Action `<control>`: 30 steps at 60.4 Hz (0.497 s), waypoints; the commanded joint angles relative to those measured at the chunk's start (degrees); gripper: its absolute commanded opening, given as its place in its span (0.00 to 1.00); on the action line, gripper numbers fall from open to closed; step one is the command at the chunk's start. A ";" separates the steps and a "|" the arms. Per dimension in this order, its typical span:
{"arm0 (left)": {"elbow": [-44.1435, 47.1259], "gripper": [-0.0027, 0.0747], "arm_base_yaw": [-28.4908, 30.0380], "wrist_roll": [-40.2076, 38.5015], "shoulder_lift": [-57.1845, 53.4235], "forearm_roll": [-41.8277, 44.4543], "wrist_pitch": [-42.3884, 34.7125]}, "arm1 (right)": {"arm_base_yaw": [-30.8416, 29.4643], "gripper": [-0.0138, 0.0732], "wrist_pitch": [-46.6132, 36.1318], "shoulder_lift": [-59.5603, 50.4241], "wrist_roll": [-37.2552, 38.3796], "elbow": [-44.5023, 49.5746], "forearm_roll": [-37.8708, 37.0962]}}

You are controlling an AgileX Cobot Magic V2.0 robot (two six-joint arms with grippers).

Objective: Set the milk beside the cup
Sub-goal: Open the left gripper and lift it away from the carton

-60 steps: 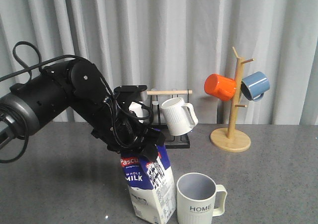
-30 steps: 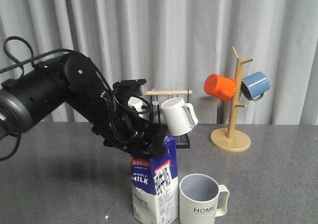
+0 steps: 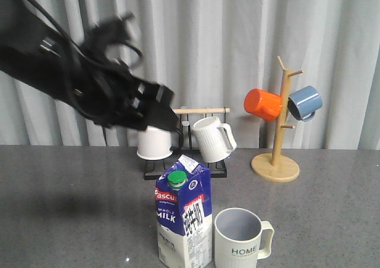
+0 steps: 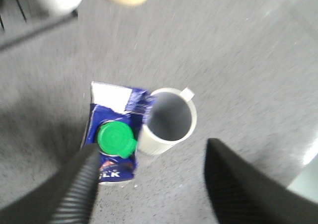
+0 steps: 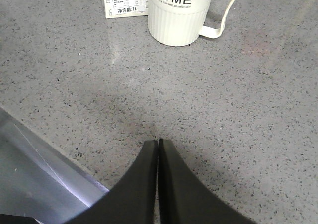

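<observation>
The milk, a blue and white carton with a green cap, stands upright on the grey table, close against the left side of the cup, a cream mug lettered "HOME". My left gripper is blurred, open and empty, well above the carton. In the left wrist view the open gripper looks down on the milk and the cup, touching neither. My right gripper is shut and empty, low over the table, in front of the cup and the milk's base.
A black rack with white mugs stands behind the milk. A wooden mug tree at the back right holds an orange mug and a blue mug. A metal table edge lies near my right gripper.
My left gripper has let go of the milk and risen up and to the left. The carton went from tilted to upright beside the cup.
</observation>
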 commanded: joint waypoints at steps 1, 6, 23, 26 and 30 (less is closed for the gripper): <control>0.73 0.31 -0.18 1.73 -8.54 -1.28 -1.04 | -0.20 0.15 -4.58 0.02 0.99 -1.45 0.58; 4.35 0.09 -0.18 2.78 -13.13 1.04 -1.04 | -0.20 0.15 -5.08 0.02 1.96 -1.45 0.58; 22.88 0.02 -0.18 2.61 -32.46 8.21 -7.54 | -0.20 0.15 -4.59 0.02 2.26 -1.45 0.61; 26.50 0.02 -0.18 1.56 -36.22 9.25 -10.49 | -0.20 0.15 -4.59 0.02 2.26 -1.45 0.61; 31.39 0.02 -0.18 0.24 -41.04 10.15 -14.11 | -0.20 0.15 -4.59 0.02 2.26 -1.45 0.61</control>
